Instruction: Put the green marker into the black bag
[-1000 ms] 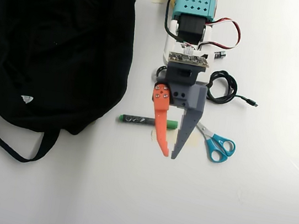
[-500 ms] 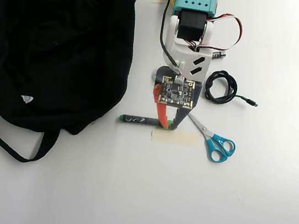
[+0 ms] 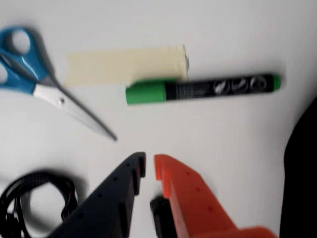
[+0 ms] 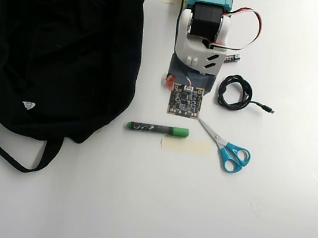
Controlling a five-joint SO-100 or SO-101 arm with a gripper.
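The green marker [image 4: 157,129] lies flat on the white table [image 4: 146,212], well clear of the gripper, its green cap touching the upper edge of a strip of beige tape [image 4: 186,146] in the overhead view. The wrist view shows the marker [image 3: 203,89] ahead of the gripper [image 3: 149,166], whose dark blue and orange fingers stand nearly pressed together with only a thin slit between their tips, holding nothing.

To the right of the marker in the overhead view lie blue-handled scissors [image 4: 229,151], blades pointing up-left toward the arm; above them sits a coiled black cable [image 4: 235,92], and a small black battery [image 4: 233,58] lies beside the arm's base. The black bag [image 4: 57,45] fills the upper left, its lower edge near the marker's tail, a strap [image 4: 1,147] looping below. Nothing lies between marker and bag.

Half a second earlier the shut fingers hovered above the marker's cap end; now the arm is drawn back toward its base, the marker left in the same place.
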